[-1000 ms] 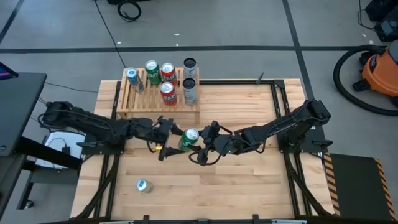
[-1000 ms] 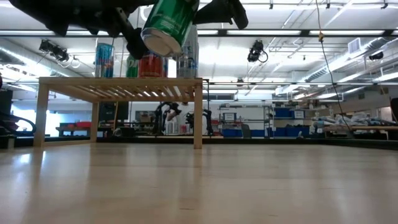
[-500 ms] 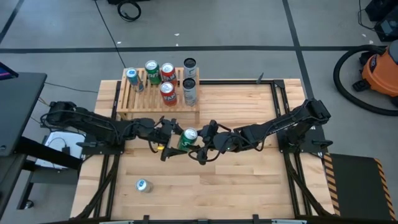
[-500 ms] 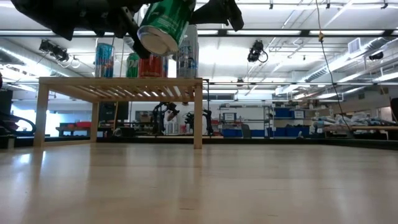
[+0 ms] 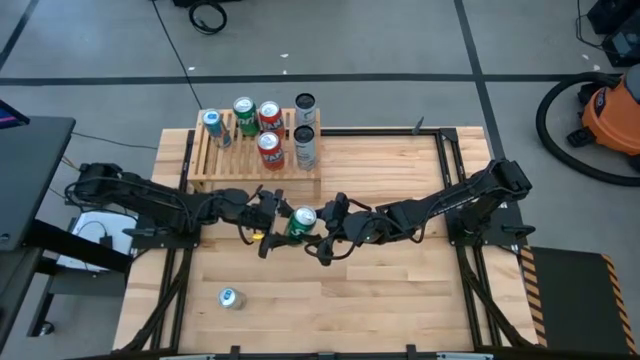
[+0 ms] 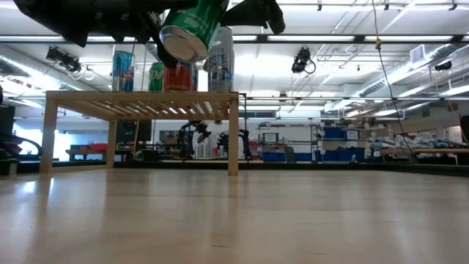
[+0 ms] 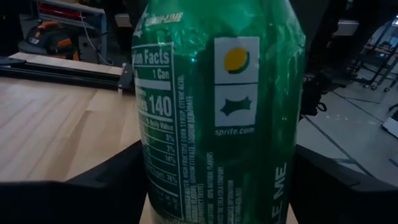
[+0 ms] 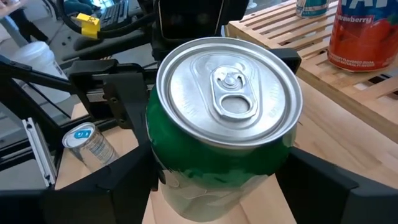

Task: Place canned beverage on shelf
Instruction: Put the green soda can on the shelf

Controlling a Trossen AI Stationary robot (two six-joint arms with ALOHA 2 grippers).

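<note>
High view shows us the green can [image 5: 301, 222] held tilted above mid-tabletop [image 5: 400, 300] just near of the shelf [image 5: 230, 160], the left claw [image 5: 272, 222] and right claw [image 5: 322, 228] both pinching it from opposite sides, with bare wood open toward the near edge.

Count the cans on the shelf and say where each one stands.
6 on the shelf: back row holds blue can, green can, red can, dark-topped can; in front, second red can, silver can. Others may be hidden.
</note>
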